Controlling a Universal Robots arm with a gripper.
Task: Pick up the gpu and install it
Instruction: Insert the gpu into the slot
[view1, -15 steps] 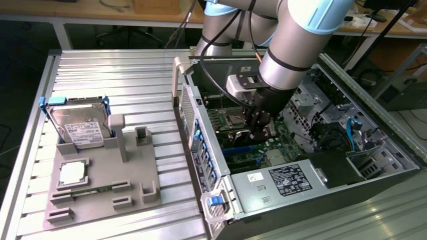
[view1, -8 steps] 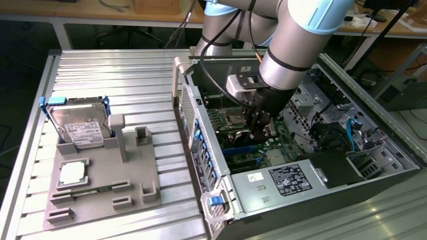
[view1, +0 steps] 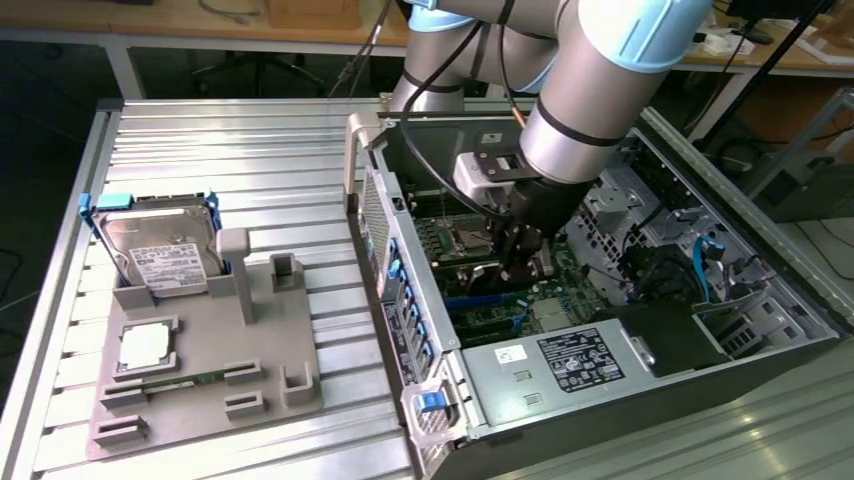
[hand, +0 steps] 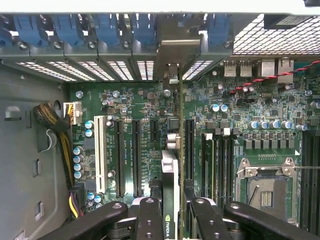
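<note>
Claw (hand: 171, 210) clamped around gpu (hand: 170, 170)

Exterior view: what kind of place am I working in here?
Probably a lab or workshop bench for PC assembly. An open computer case lies on a ribbed metal table, a grey parts fixture beside it holds a hard drive, and more workbenches stand behind.

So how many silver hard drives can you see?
1. The hard drive stands in the grey holder at the exterior view's left; others may hide inside the computer case.
</note>
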